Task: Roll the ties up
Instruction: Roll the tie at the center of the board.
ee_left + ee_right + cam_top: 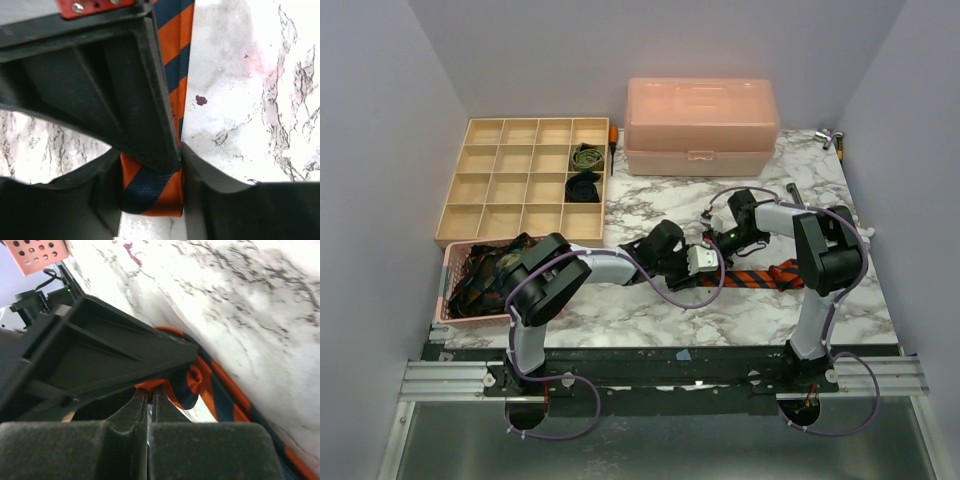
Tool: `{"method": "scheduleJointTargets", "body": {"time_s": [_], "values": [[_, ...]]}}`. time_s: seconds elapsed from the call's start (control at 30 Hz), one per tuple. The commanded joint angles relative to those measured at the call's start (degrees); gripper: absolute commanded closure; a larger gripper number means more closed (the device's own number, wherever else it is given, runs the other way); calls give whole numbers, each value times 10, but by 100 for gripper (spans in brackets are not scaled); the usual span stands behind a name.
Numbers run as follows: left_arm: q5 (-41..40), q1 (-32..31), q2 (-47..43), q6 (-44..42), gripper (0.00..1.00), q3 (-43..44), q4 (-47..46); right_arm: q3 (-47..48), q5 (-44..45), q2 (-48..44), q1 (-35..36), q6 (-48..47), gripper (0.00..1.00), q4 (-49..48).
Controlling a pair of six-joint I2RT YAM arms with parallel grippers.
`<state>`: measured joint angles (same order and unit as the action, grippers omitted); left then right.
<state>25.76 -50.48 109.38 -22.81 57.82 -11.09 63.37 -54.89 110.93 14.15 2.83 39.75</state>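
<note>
Top external, striped tie (765,277) flat on table (650,200), left gripper (705,262) and right gripper (718,240) meeting at one end, left wrist, fingers (225,200) open around tie end, right wrist, fingers (200,450) pressed together by curled tie fold, grip unclear

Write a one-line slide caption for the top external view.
Left gripper and right gripper meet at one end of the striped tie on the marble table.
</note>
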Motion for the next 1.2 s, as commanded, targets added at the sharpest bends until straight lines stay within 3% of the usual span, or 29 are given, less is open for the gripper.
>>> {"method": "scheduleJointTargets", "body": {"time_s": [0.0,0.13,0.73,0.83,1.0,1.17], "values": [[-27,1,34,-32,51,-40,83,-11,31,34,-11,-22,100,20],[-15,5,25,-33,45,-48,63,-12,28,53,-29,-22,100,20],[47,10,2,-41,34,-72,-39,-18,58,105,-69,-38,100,24],[49,10,9,-34,35,-56,-41,-16,58,106,-69,-44,100,27],[55,10,19,-31,48,-33,-19,-13,51,93,-69,-49,100,27],[63,10,8,-26,47,-34,-17,-16,48,84,-69,-54,100,25]]}}
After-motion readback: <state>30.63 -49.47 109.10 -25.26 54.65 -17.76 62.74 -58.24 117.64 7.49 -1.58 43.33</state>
